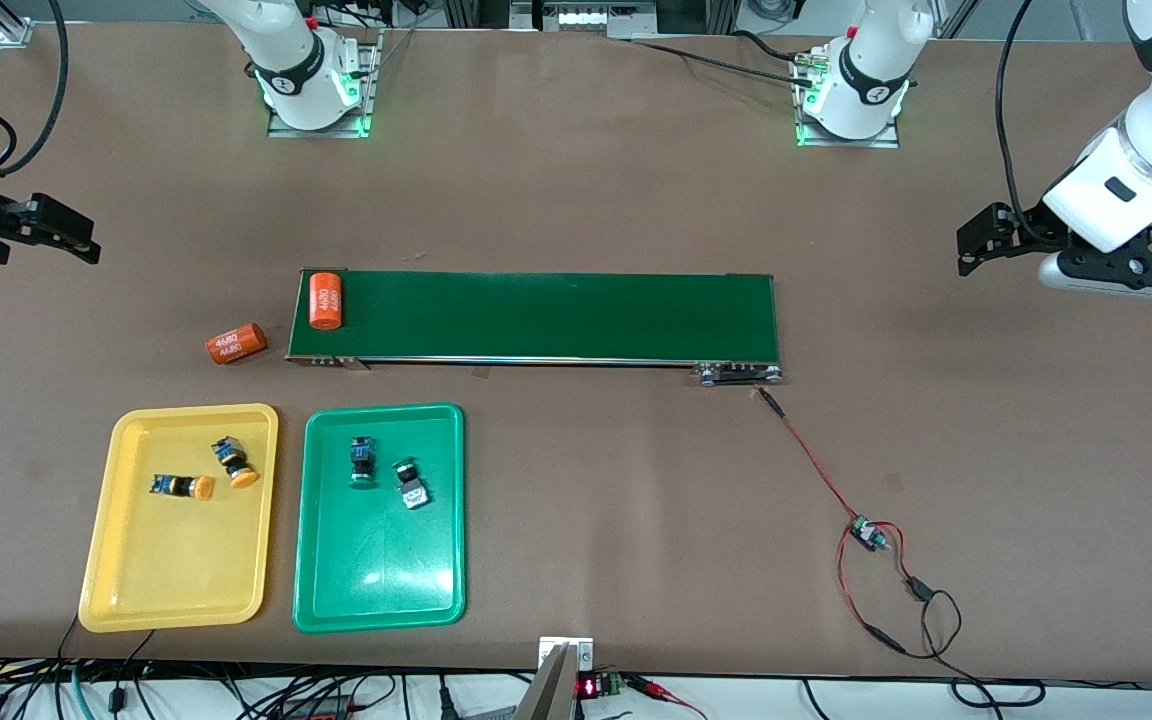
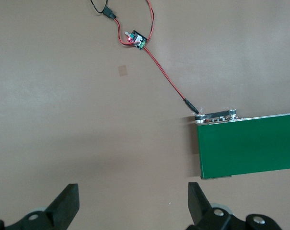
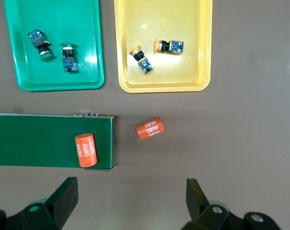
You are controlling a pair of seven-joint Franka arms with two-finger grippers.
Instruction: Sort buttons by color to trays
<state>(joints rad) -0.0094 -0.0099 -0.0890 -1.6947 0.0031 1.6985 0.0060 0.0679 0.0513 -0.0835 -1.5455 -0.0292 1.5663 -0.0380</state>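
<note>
Orange buttons (image 1: 206, 475) in yellow tray (image 1: 126, 560), green buttons (image 1: 386, 472) in green tray (image 1: 376, 580)

Open left hand (image 2: 130, 206), belt end (image 2: 248, 151), wired board (image 2: 136, 39)

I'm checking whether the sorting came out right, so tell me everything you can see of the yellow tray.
The yellow tray is a shallow rectangular dish of glossy plastic with rounded corners and a raised rim. It lies flat on the table beside the green tray, toward the right arm's end. Two orange-capped buttons lie on their sides in it, close together. No gripper is near it.
</note>
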